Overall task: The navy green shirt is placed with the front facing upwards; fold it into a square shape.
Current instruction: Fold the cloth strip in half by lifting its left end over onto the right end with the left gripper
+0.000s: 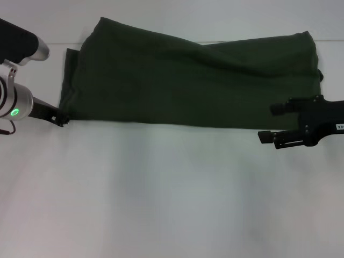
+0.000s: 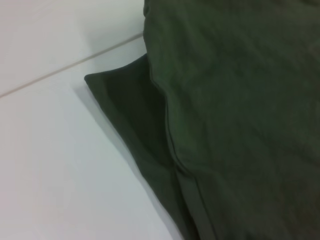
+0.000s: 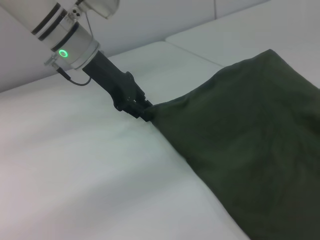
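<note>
The shirt (image 1: 193,80), folded into a long band across the bench (image 1: 161,204) at twelve o'clock, has the left tool closing at its nine-o'clock corner, while the right tool (image 1: 273,122) hovers open at three o'clock, and should likely grip next.

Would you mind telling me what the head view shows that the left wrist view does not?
Only the head view shows both arms: the left gripper at the near left corner of the navy green shirt, and the right gripper open at its right end. Only the left wrist view shows stacked hem layers up close. Both share the dark shirt on the white table.
</note>
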